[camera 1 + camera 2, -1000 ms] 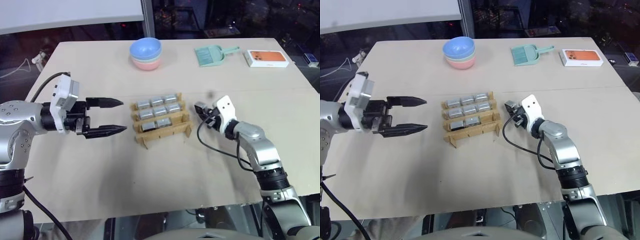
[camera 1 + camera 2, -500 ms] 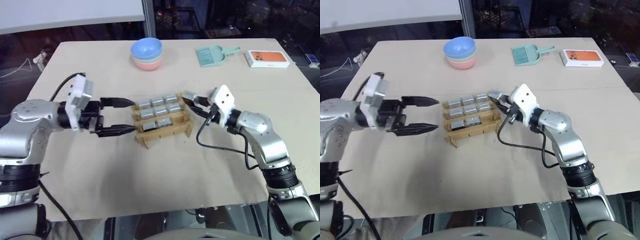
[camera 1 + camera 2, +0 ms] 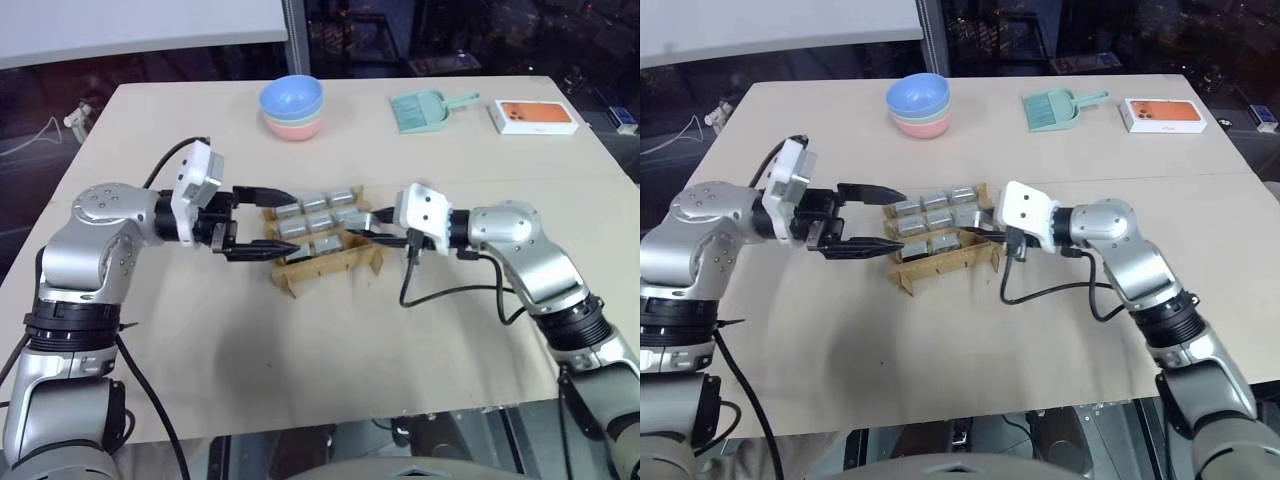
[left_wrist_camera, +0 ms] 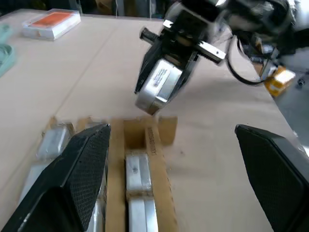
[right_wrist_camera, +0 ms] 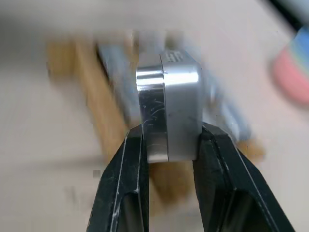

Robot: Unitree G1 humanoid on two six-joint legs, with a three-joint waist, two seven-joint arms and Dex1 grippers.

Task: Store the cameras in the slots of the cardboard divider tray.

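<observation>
Cardboard divider tray (image 3: 325,250) sits mid-table, most slots already filled with cameras (image 3: 318,222). Right gripper (image 5: 167,140) is clenched on one more camera (image 5: 169,113), held just above the tray's right end, over the near row. Left gripper (image 3: 268,220) hangs at the tray's left end with fingers spread wide and grasping nothing, one finger at the tray's far-left corner, the other by its near-left corner.
</observation>
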